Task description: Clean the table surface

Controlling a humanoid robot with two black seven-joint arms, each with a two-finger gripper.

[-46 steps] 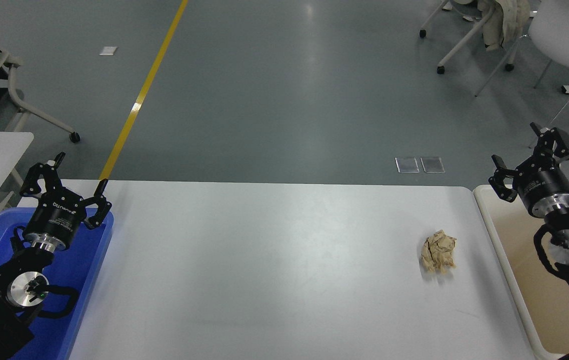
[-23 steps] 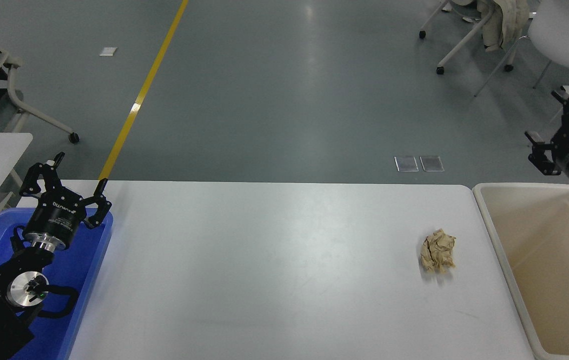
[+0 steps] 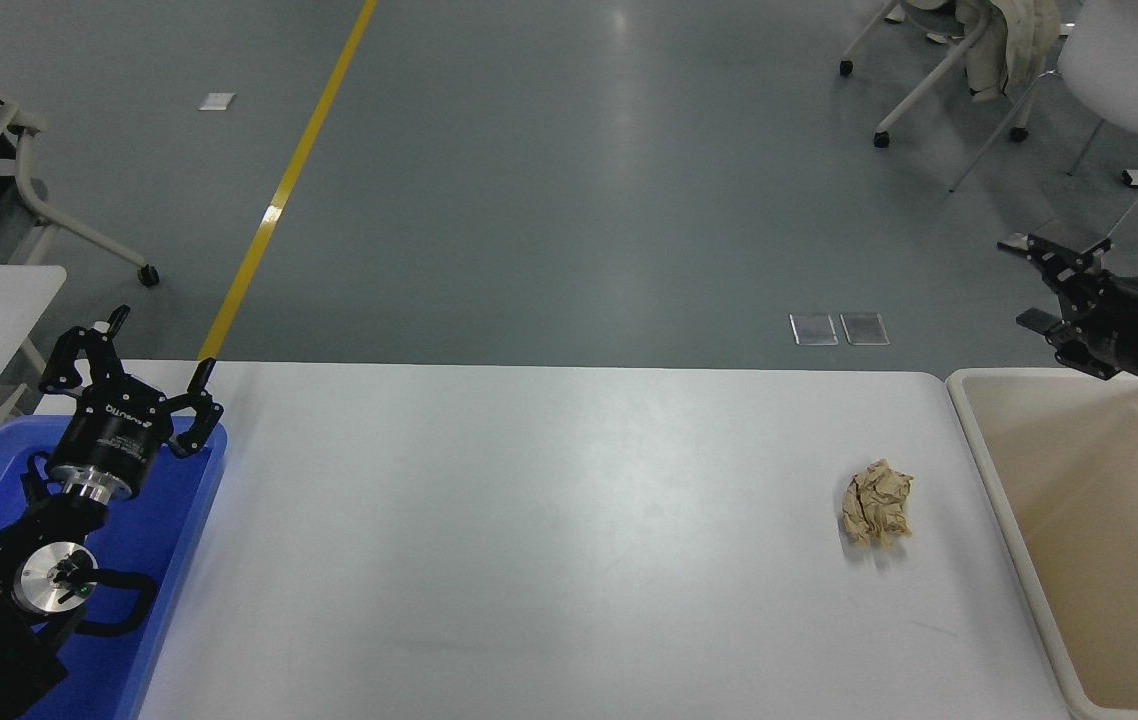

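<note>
Paper wad (image 3: 877, 503) on table surface (image 3: 549, 540), right gripper (image 3: 1027, 282) spread above beige bin (image 3: 1019, 540), empty.

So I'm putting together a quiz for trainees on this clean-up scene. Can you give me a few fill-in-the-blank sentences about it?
1. The only litter on the table surface is a crumpled ball of ____ paper.
2. The left gripper hangs over the ____ bin, fingers spread.
3. The cream bin stands at the table's ____ end.
4. The right gripper points toward the picture's ____.

Missing words: brown; blue; right; left
</note>
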